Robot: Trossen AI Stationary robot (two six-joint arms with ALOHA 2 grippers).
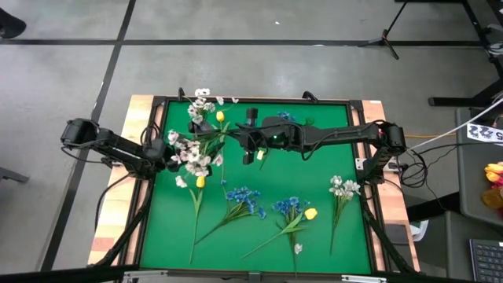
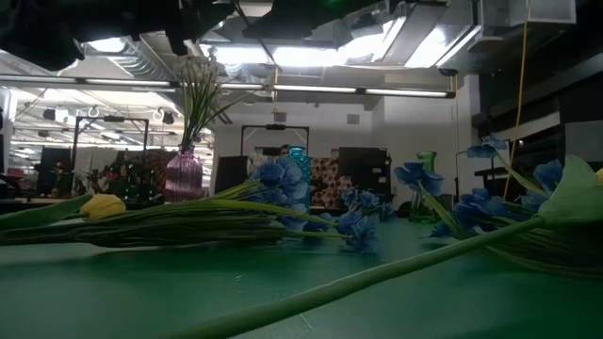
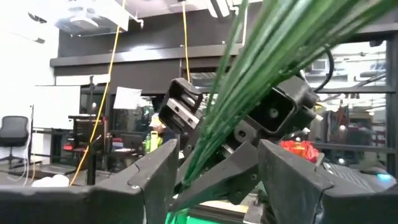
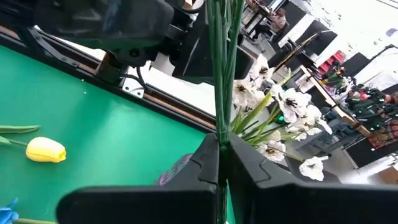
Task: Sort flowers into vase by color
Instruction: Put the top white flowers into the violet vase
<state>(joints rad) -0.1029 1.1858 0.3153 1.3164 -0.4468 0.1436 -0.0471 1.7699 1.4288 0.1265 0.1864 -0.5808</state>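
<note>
Item, white-flower step: left claw point(image 1: 167, 154), fingers apart at the bunch of white flowers point(image 1: 192, 153) in the air over the tabletop's point(image 1: 314, 236) left; right claw point(image 4: 219, 163) clamped on their stalks; loose flowers point(image 1: 292, 211) lie right; next, judged: release, fetch another.

The desk point(image 1: 165, 236) has a green mat in a dark frame, with pale wood edges. On it lie blue blooms point(image 1: 245, 198), yellow buds point(image 1: 311, 213), and white sprays point(image 1: 343, 187), all on green stalks. A purple ribbed vase point(image 2: 184, 175) holds green stems point(image 3: 261, 68); beside it stand a teal vase point(image 2: 299, 158) and a green vase point(image 2: 426, 168). The arms point(image 1: 314, 135) and fingers point(image 4: 205, 163) are black. The floor point(image 1: 63, 71) is grey with dark lines.
</note>
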